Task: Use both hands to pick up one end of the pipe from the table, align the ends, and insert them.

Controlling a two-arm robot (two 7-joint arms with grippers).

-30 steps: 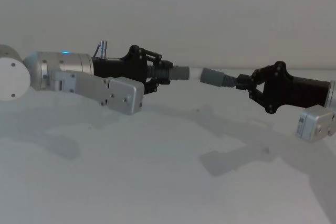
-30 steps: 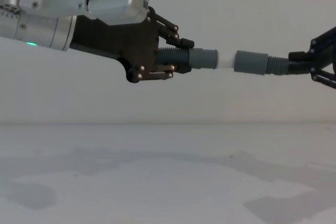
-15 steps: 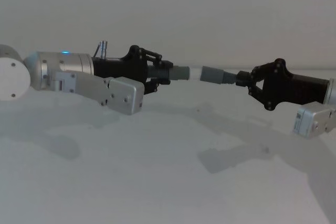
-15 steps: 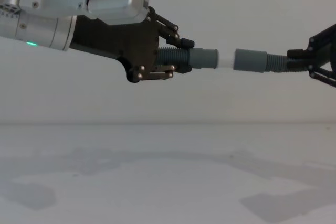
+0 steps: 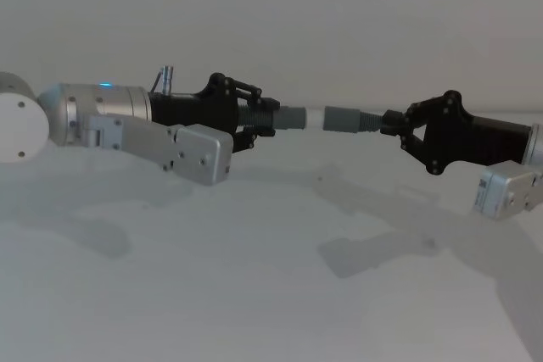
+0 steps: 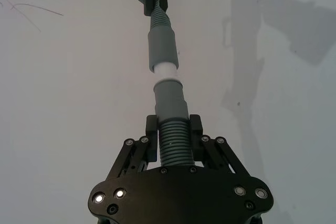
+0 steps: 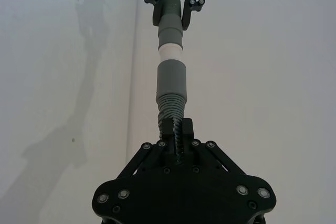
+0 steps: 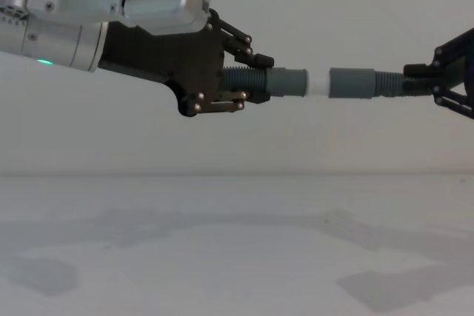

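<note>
Pipe pieces hang in the air above the white table (image 8: 237, 257), end to end. The left gripper (image 8: 248, 79) has its fingers clamped on the corrugated part of the white-tipped piece (image 8: 285, 83). The right gripper (image 5: 394, 125) pinches the corrugated part of the other piece (image 8: 355, 83). The white tip (image 6: 167, 72) sits at the mouth of the facing grey cuff (image 6: 160, 45).

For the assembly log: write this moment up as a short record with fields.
left hand: shut on the white-tipped pipe piece, held above the table
right hand: shut on the other pipe piece, also in the air
ends: white tip facing the open grey cuff, roughly in line
insertion: tip at the cuff's mouth, most of it showing
</note>
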